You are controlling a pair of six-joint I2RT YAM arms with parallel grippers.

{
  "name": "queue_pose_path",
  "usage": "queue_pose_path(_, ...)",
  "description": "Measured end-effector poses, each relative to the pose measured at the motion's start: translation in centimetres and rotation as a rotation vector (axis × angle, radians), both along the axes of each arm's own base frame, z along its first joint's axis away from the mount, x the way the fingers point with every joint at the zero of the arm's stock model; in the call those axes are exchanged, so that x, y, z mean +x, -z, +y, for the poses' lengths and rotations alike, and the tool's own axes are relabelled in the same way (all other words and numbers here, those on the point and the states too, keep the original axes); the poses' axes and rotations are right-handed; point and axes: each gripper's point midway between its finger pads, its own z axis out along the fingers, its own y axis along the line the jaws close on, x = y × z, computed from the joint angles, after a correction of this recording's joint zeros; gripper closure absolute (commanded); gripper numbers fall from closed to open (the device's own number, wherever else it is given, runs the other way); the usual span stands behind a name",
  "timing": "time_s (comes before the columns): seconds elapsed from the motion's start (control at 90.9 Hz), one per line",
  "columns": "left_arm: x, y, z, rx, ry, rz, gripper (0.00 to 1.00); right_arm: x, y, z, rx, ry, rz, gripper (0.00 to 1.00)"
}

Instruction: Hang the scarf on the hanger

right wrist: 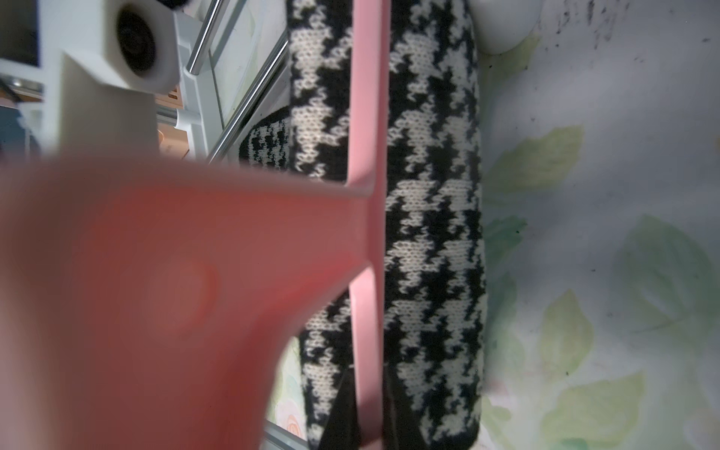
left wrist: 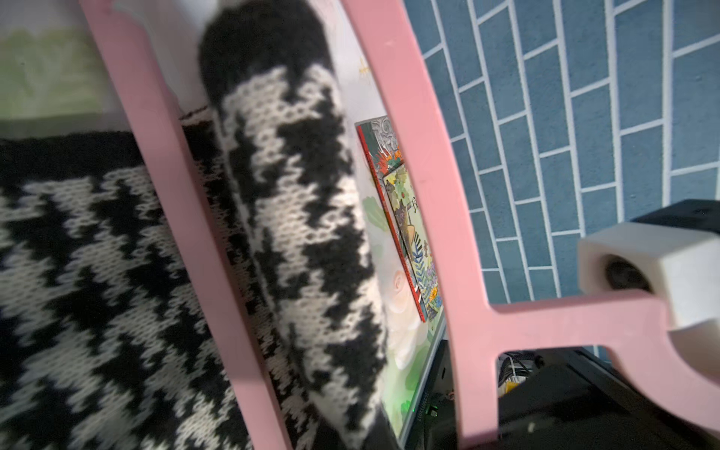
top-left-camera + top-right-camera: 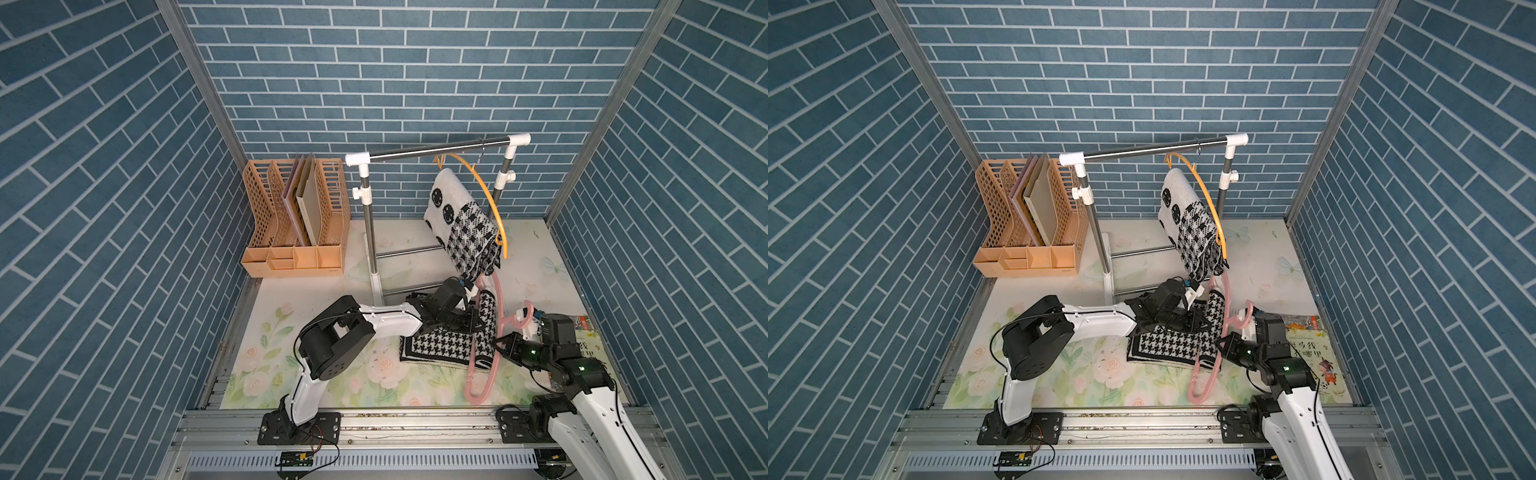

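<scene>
You are looking into a booth with blue brick-pattern walls (image 3: 415, 83) on three sides. The floor is a pale mat (image 3: 270, 332) printed with flowers. At the back stand a metal clothes rack (image 3: 436, 149) and, beside it, a tan file holder (image 3: 307, 259).

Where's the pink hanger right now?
In a top view, the pink hanger is held by the right gripper front right above the floral mat, across the houndstooth scarf, in front of the clothes rack.
</scene>
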Motion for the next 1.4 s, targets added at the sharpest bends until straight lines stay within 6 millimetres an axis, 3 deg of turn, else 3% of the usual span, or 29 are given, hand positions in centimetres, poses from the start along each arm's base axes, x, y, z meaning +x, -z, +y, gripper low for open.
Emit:
queue_pose_path(0.22, 0.3, -3.4, 1.7, -0.006, -0.025, -0.028, 1.0, 0.6, -1.5, 1.1, 0.06, -0.041, -0.043, 1.0)
queue_pose_path(0.319, 0.8, -5.3, 3.9, -0.012, -0.059, -0.06, 1.0, 0.8, -2.5, 1.9, 0.11, -0.064, -0.071, 1.0)
queue_pose_path(0.418, 1.8, -5.6, 7.0, 0.011, -0.107, -0.073, 1.0, 1.0, -2.9, 2.4, 0.147, -0.08, -0.088, 1.0)
queue_pose_path(0.55, 3.2, -3.6, 11.3, 0.087, -0.175, -0.066, 1.0, 0.9, -2.4, 2.8, 0.178, -0.093, -0.082, 1.0)
queue_pose_path(0.693, 3.3, 1.2, 15.3, 0.203, -0.211, -0.013, 1.0, 0.9, -1.1, 3.1, 0.199, -0.093, -0.053, 1.0)
queue_pose_path(0.748, 3.0, 2.8, 16.2, 0.242, -0.213, 0.004, 0.95, 0.9, -0.7, 3.2, 0.209, -0.091, -0.04, 1.0)
queue_pose_path(1.012, 3.4, 6.8, 17.8, 0.36, -0.222, 0.009, 1.0, 1.3, 0.3, 3.5, 0.22, -0.099, -0.031, 1.0)
queue_pose_path(1.188, 4.0, 7.1, 18.5, 0.395, -0.234, -0.026, 1.0, 1.2, 0.4, 3.5, 0.217, -0.104, -0.032, 1.0)
queue_pose_path(1.232, 4.1, 7.0, 18.6, 0.402, -0.235, -0.038, 0.91, 1.2, 0.3, 3.6, 0.218, -0.105, -0.035, 1.0)
queue_pose_path(1.397, 4.3, 6.5, 19.6, 0.434, -0.251, -0.06, 0.44, 0.8, 0.1, 3.6, 0.217, -0.112, -0.042, 1.0)
